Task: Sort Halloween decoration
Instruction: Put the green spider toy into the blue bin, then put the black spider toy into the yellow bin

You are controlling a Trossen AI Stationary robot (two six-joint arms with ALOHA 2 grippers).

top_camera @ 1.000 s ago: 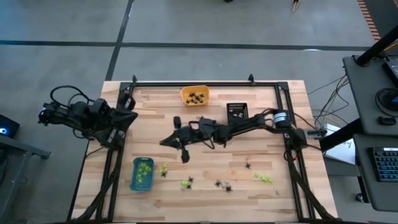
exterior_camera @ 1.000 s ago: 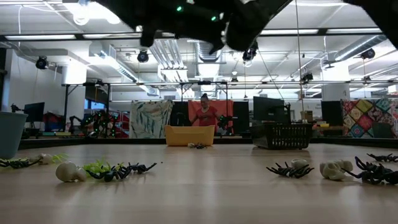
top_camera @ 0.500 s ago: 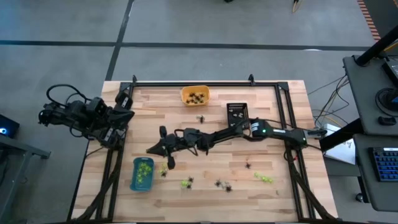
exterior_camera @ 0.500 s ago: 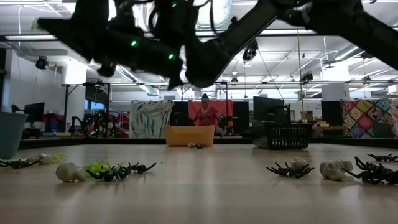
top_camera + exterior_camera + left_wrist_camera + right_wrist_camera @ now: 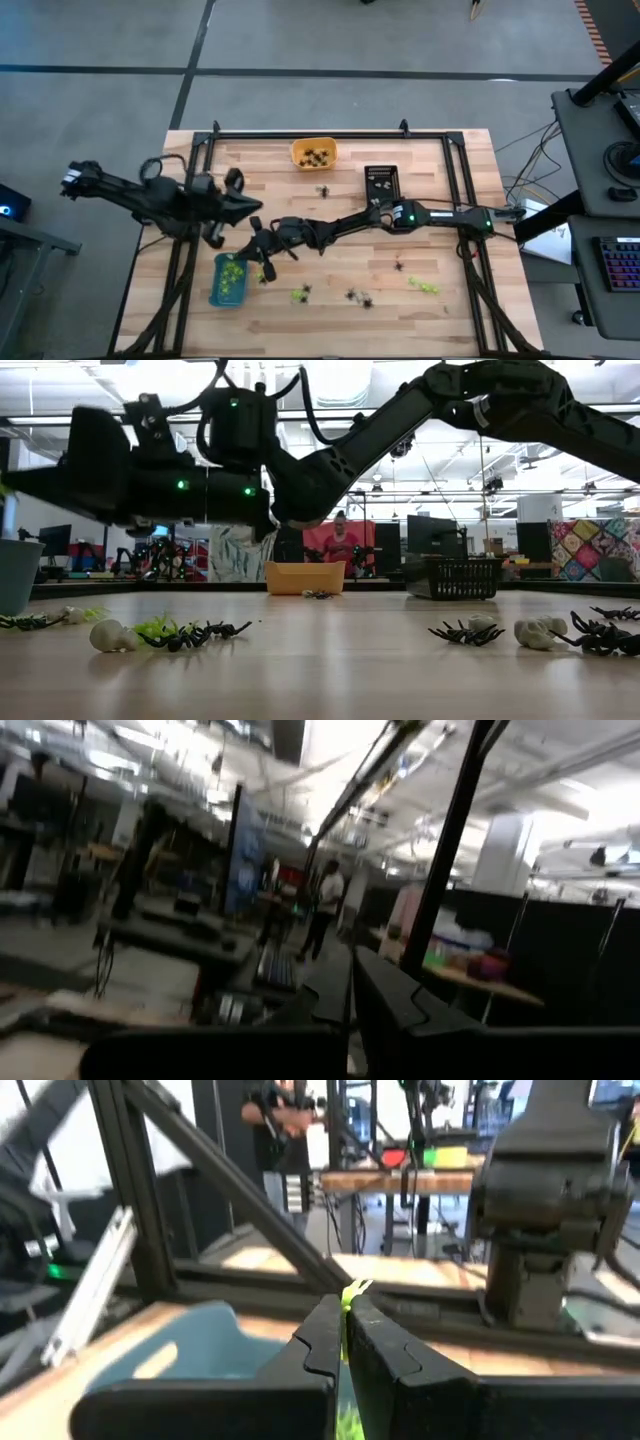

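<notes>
While the right arm stretches far across the table in the high view, its gripper hangs at the rim of the blue tray, which lies near the table's front left and already holds lime-green trinkets. The left gripper points inward above the boards just behind the right one, fingers clenched with nothing between them. More trinkets lie loose along the front: green pieces, black spiders and a green and black cluster. The orange tray at the back holds dark pieces, with 1 spider just in front of it; the black tray sits to its right.

In the low view, the right arm fills the upper part of the picture, well above the boards. Spiders and whitish pieces lie to the right, green and black ones to the left. A person stands far behind.

The left wrist view is blurred; its fingers seem pressed together on nothing.

In the right wrist view, the fingers are clenched on a lime-green piece, directly over the blue tray.
</notes>
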